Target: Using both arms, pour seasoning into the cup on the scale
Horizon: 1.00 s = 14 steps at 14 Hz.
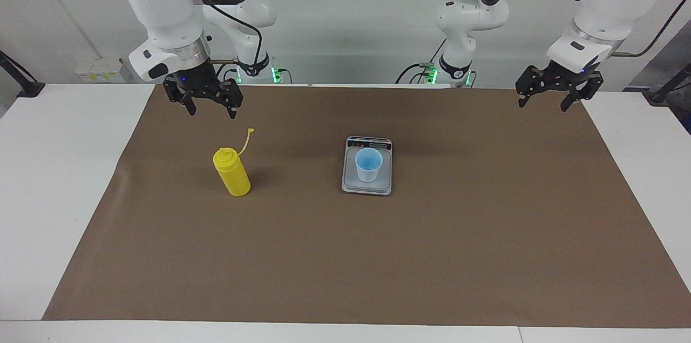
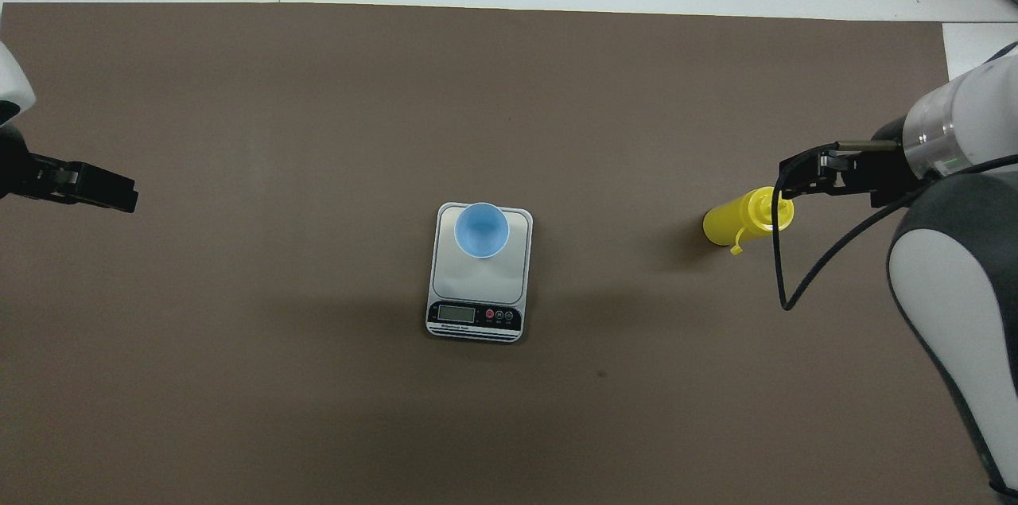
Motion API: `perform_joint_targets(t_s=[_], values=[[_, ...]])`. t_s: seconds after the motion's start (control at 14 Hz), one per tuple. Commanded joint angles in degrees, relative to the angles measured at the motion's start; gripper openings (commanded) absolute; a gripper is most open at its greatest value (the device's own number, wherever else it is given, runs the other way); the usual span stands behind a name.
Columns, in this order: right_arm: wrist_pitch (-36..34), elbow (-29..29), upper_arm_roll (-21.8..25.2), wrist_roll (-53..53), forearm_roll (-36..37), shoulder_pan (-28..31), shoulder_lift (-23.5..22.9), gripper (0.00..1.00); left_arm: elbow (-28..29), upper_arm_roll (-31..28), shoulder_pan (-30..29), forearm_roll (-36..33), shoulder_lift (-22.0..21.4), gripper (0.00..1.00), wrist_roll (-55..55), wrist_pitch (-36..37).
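Over the mat's (image 1: pixel 345 256) robot-side edge you see both grippers aloft, fingers wide: right gripper (image 1: pixel 206 106) above the bottle (image 1: pixel 232 173), left gripper (image 1: pixel 548 100) waiting. Mid-mat, the cup (image 1: pixel 368 165) stands on the scale (image 1: pixel 367 185), well apart from the bottle.

White jointed arms (image 1: pixel 162 8), black cables, black claws, green base lights.

left hand (image 2: pixel 119 195) cut off by overhead edge; scale (image 1: pixel 367 167) display digits too small
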State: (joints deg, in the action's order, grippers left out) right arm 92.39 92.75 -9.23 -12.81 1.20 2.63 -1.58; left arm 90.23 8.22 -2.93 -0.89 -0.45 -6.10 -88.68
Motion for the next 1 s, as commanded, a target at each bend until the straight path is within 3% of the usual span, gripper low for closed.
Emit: perform_joint_targets(t_s=[0.0,0.93], values=[[0.2,3.1,-0.4,1.1,0.5,0.7,2.4,1.0,1.7,0.0,0.0,-0.3,-1.2,1.0,-0.1,-1.3],[3.2,7.7,-0.3,2.7,-1.1,0.7,4.4,1.0,2.1,0.0,0.0,-0.3,-1.2,1.0,-0.1,-1.4]])
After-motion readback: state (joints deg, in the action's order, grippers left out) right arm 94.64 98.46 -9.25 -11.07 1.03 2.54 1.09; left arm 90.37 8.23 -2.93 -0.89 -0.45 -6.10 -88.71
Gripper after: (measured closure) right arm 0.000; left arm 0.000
